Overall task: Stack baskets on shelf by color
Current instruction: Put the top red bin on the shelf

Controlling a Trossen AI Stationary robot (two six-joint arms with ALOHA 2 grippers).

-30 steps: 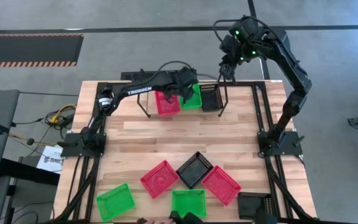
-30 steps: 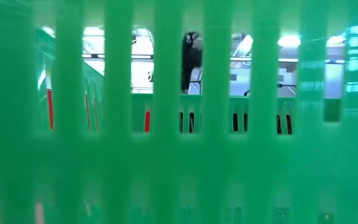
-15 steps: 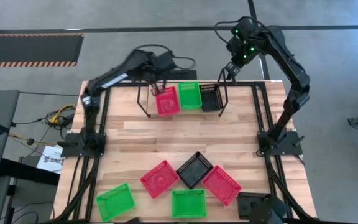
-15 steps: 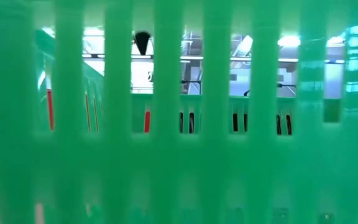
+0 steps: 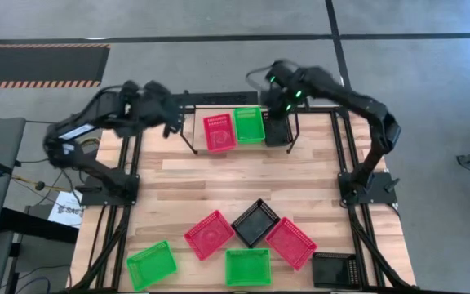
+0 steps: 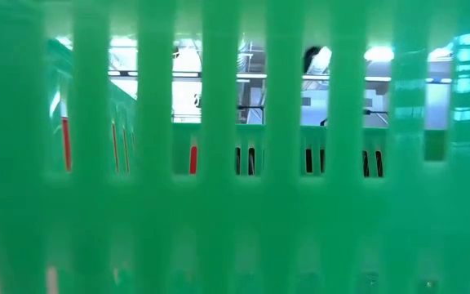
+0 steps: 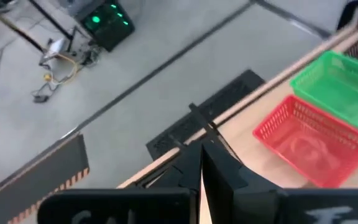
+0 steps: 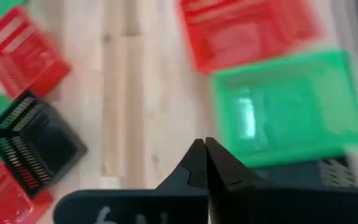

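The left arm has swung off the shelf [image 5: 237, 145] and the right one hovers over its right end, both with jaws pressed together, empty.
Three baskets on shelf; six on table: two red, two green, two black.

Wood-plank tabletop [image 5: 243, 184] with shelf [image 5: 239, 131] and six loose baskets [image 5: 255, 222].

- The shelf [image 5: 192, 140] is standing at the far edge of the worktop [image 5: 243, 184], about midway across.
- Three baskets are sitting side by side on it: the left shelf basket [image 5: 219, 132], the middle shelf basket [image 5: 250, 125] and the right shelf basket [image 5: 276, 131].
- Six more are lying loose along the near edge, well apart from the shelf: the near-left basket [image 5: 151, 264], the tilted basket [image 5: 210, 234], the central basket [image 5: 255, 222] just beside it, the front basket [image 5: 247, 266], the right-hand basket [image 5: 290, 242] and the corner basket [image 5: 334, 269].
- The left gripper [image 5: 170, 124] is hanging beyond the shelf's left end.
- The right gripper [image 5: 281, 113] is hovering over the shelf's right end.
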